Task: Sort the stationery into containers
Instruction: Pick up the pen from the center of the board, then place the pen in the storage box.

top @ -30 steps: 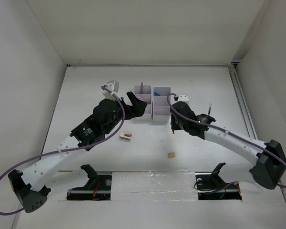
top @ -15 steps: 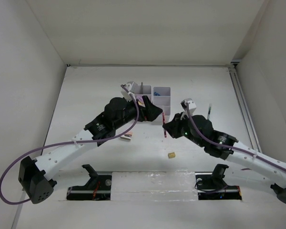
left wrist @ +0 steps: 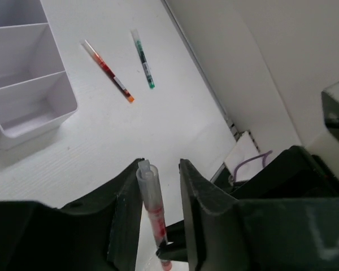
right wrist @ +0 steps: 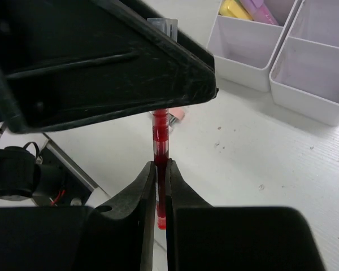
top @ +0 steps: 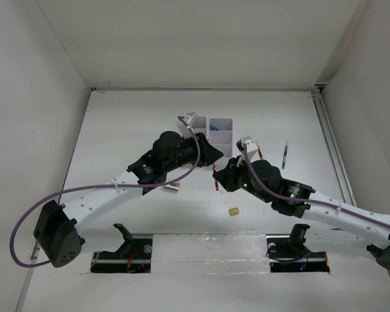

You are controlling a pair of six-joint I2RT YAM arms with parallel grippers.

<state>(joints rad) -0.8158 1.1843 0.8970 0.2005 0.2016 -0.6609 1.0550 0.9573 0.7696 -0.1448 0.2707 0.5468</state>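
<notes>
No text, label, brand, number or sign is showing legibly in any view. In the left wrist view, the loose red pen [left wrist: 108, 71] and the green pen [left wrist: 143, 59] lying on the table [left wrist: 158, 130] are each showing a darker patch on the barrel. It is too small to tell whether it is print.
</notes>
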